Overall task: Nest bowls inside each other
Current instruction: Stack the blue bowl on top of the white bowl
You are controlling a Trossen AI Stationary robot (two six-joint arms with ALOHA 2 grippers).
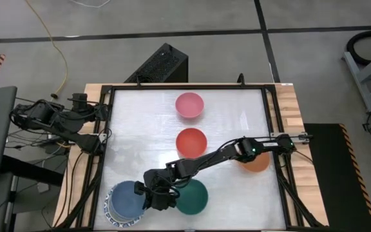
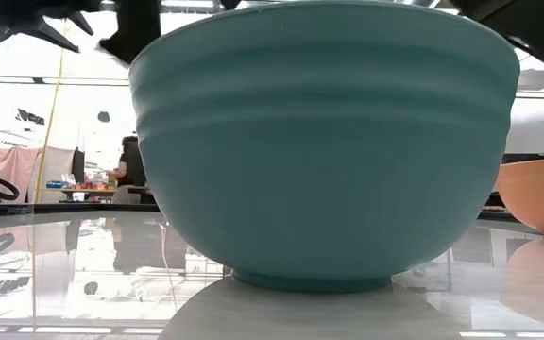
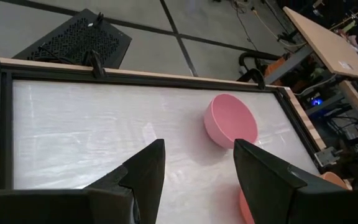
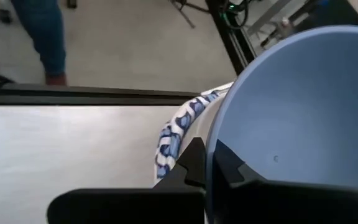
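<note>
A blue bowl (image 1: 129, 198) is at the table's near left, over a white bowl with a blue-patterned rim (image 1: 110, 209). My right gripper (image 1: 152, 195) is shut on the blue bowl's rim. A dark green bowl (image 1: 193, 197) stands just right of it and fills the low view (image 2: 324, 142). A red bowl (image 1: 191, 142) and a pink bowl (image 1: 190, 104) stand on their bases farther back. An orange bowl (image 1: 257, 162) is half hidden under my right arm. My left gripper (image 3: 197, 174) waits open at the table's left edge, with nothing between its fingers. My right gripper pinches the blue bowl's rim (image 4: 211, 149) on the side toward the green bowl, one finger (image 4: 191, 163) outside the wall and one inside. The fingers come slanting down from the table's right. The bowl sits tilted against the patterned bowl (image 4: 178, 130); whether it rests in it I cannot tell.
The black frame (image 1: 105, 129) runs around the white table top. There is bare surface on the far left of the table and between the red bowl and the right edge. A black box (image 1: 161, 64) sits on the floor beyond the far edge. A person's legs (image 4: 42, 37) show beyond the table.
</note>
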